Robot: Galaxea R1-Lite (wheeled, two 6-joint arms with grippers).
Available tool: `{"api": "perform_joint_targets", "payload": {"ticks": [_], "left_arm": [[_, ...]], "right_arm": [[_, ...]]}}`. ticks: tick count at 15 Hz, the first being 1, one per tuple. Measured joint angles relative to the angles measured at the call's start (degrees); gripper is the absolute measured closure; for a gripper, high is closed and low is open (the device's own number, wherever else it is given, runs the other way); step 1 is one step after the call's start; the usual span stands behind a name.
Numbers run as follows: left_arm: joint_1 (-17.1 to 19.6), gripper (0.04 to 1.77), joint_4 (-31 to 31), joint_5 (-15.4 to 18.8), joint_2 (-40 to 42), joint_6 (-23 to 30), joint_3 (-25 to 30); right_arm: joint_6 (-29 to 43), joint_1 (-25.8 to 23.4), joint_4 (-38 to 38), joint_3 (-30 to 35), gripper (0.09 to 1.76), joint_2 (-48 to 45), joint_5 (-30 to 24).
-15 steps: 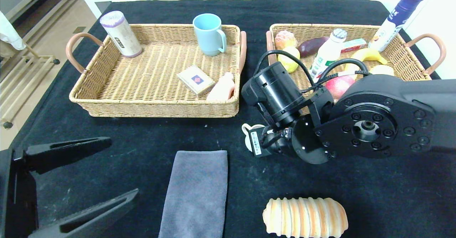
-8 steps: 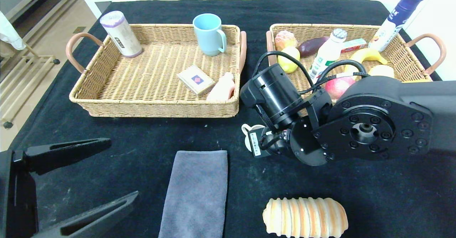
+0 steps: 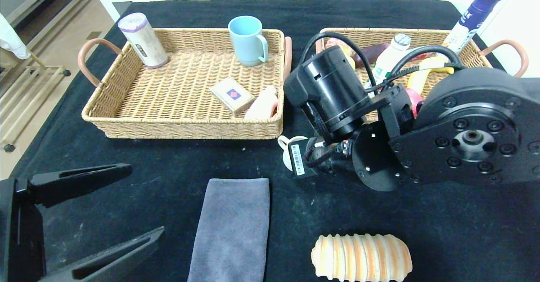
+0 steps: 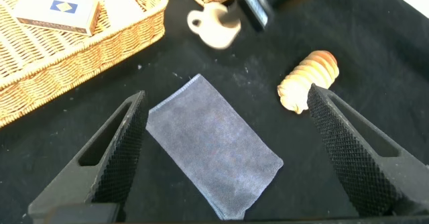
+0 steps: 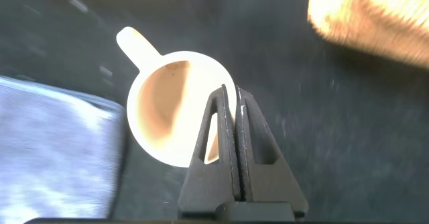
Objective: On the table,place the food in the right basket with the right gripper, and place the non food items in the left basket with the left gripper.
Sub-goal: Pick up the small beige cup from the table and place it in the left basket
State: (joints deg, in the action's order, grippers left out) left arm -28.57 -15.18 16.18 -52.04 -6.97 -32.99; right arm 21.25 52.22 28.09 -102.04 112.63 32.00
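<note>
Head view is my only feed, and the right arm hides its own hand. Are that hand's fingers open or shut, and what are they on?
Observer: Shut. The right wrist view shows the right hand with fingers pressed together, tips at the rim of the white cup.
Operator: Is the rim pinched?
Observer: Yes. No gap shows between the fingers.
Operator: Anything inside the cup?
Observer: No, it is empty, its mouth facing that camera.
</note>
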Motion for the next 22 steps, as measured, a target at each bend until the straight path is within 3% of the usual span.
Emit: {"api": "perform_joint_targets", "payload": {"ticks": [4,6,9,12,18,22], "left_arm": [[0.00,0.09,-0.09,-0.06,0.04,0.04,-0.02],[0.02,0.09,-0.15,-0.09,0.26,0.06,-0.02],[0.00,0.09,-0.23,-0.20,0.43,0.15,-0.30],[0.00,0.09,-0.23,-0.17,0.94,0.09,-0.50],[0.00,0.09,-0.30,-0.20,1.39,0.06,-0.59],[0.00,0.09,-0.23,-0.20,1.41,0.09,-0.52]], "right_arm": [[-4.13,0.98,-0.59,-7.84,1.71,0.71,-0.09],[-5.95,1.11,-5.44,-9.84,1.71,1.82,-0.98],[-7.78,1.13,-13.53,-10.40,1.71,3.05,-4.50],[-8.02,1.11,-16.96,-10.26,1.71,3.99,-7.78],[-9.55,0.78,-27.95,-10.06,1.71,7.19,-8.25],[-9.68,-0.16,-29.57,-10.01,1.71,9.62,-8.13]]}}
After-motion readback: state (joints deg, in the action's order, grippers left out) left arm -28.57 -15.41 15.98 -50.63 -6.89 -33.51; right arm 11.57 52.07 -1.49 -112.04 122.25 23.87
